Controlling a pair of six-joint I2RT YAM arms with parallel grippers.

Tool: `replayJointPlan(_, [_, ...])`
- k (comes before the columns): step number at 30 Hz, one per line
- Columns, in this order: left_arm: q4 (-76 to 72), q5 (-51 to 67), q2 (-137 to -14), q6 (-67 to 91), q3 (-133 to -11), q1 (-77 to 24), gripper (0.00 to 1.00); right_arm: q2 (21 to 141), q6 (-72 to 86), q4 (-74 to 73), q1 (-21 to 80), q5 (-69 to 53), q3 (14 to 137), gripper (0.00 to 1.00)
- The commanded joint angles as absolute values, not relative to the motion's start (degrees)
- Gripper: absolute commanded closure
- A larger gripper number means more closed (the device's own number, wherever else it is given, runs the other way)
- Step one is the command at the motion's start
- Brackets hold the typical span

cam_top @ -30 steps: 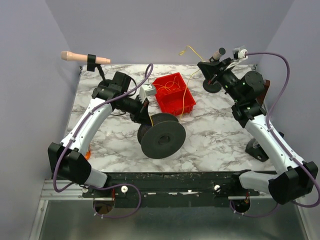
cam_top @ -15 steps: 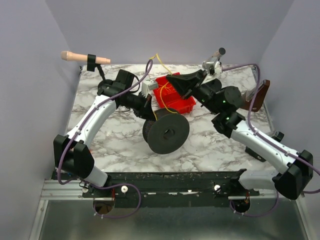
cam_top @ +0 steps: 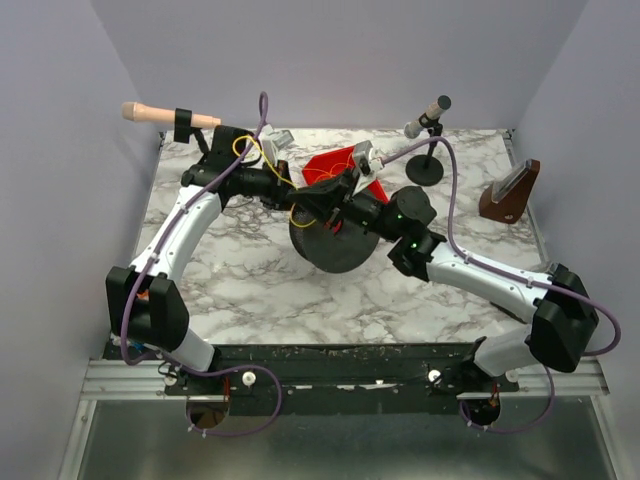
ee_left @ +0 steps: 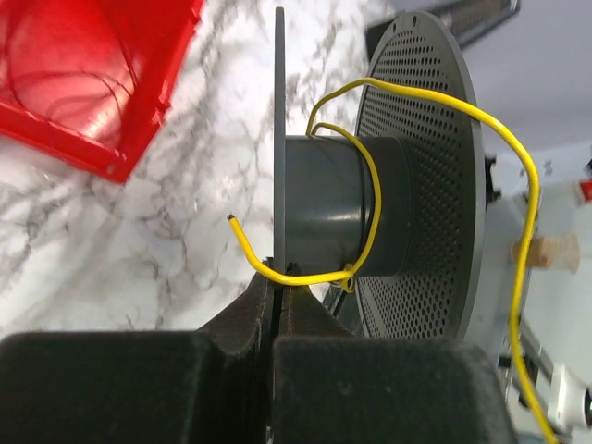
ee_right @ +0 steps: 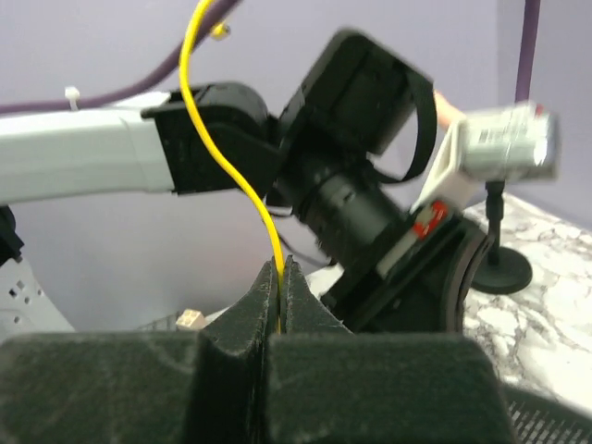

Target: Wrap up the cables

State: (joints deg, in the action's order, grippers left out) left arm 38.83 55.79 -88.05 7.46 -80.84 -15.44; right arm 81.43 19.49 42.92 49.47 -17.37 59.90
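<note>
A black spool [cam_top: 335,243] is held in the air over the table's middle. My left gripper [cam_top: 292,207] is shut on the spool's thin solid flange [ee_left: 277,139], its fingertips [ee_left: 262,294] pinching the plate's edge. The yellow cable [ee_left: 372,190] loops round the grey hub [ee_left: 328,203], crosses my left fingertips and ends in a free tip at the left. The second flange is perforated [ee_left: 430,185]. My right gripper [cam_top: 303,192] reaches across over the spool and is shut on the yellow cable [ee_right: 268,231], which rises up from its tips. A cable loop [cam_top: 243,147] shows above the left wrist.
A red bin [cam_top: 345,165] sits just behind the spool and also shows in the left wrist view [ee_left: 83,83]. A microphone on a round stand [cam_top: 425,170] and a brown wooden stand [cam_top: 510,190] are at the back right. A tan wooden handle [cam_top: 160,114] juts out at the back left.
My right arm swung from the back right across to the left over the spool, carrying the cable. The left arm reached out a little farther and the spool shifted toward the bin.
</note>
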Motion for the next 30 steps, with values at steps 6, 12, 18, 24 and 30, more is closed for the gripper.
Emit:
replayJointPlan(6, [15.5, 57.1, -83.1, 26.9, -82.0, -13.4, 1.0, 84.0, 16.4, 35.6, 50.1, -22.4, 62.7, 0.99])
replayJointPlan(12, [24.2, 52.6, -82.3, 16.5, -80.7, -14.0, 1.0, 83.1, 3.4, 31.5, 49.1, -17.4, 74.8, 0.99])
replayJointPlan(18, [20.2, 52.6, -82.6, 19.2, -79.5, -15.2, 1.0, 93.4, 1.8, 28.4, 49.0, -26.6, 91.8, 1.0])
replayJointPlan(24, [14.5, 55.8, -82.2, 24.6, -79.5, -15.4, 1.0, 97.9, 7.2, 34.4, 49.3, -30.1, 90.0, 0.99])
replayJointPlan(30, [10.9, 58.1, -83.1, 27.9, -76.7, -14.8, 1.0, 96.2, 7.6, 35.3, 49.3, -29.9, 85.5, 0.99])
